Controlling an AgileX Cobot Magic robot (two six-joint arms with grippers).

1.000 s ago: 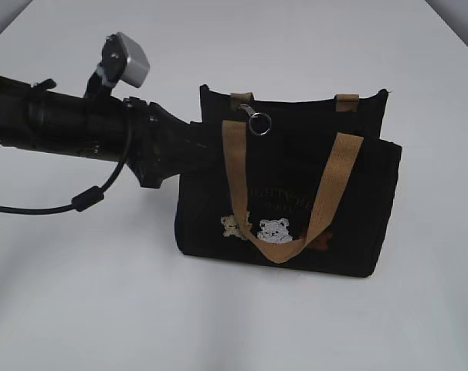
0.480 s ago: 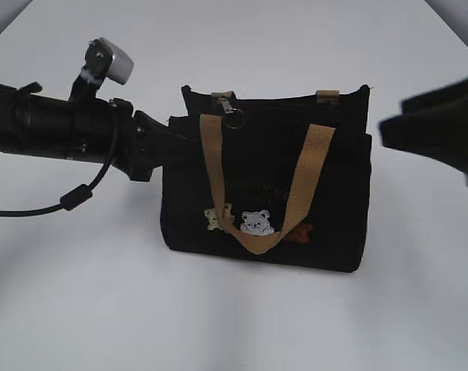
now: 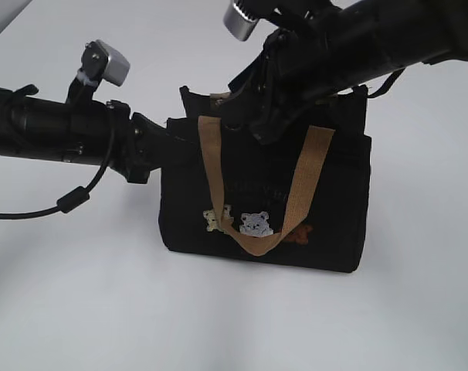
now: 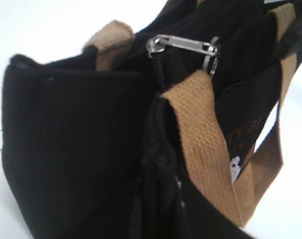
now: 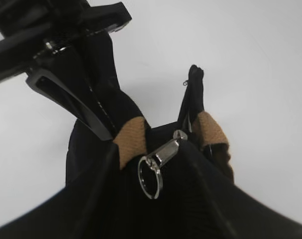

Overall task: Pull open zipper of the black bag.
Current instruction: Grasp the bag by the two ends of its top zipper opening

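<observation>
The left hand [image 3: 168,147] pinches the black bag [image 3: 334,201] at its end panel, bracing it. The right hand [image 3: 253,116], half-open and empty, hovers over the zipper [image 5: 163,152]; it should close squarely on the ring pull [image 5: 150,180], then draw along the zip line.

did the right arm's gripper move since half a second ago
Yes. The right gripper has swung in from the frame's right edge, leftward, to the top of the small black fabric bag near its tan webbing handle.

Cloth bag, metal zip hardware

You see the black bag [image 3: 327,201] in matt woven cloth; beside its coarse tan webbing strap [image 4: 201,134], the zipper [image 5: 163,153] slider and ring shine as smooth metal.
</observation>
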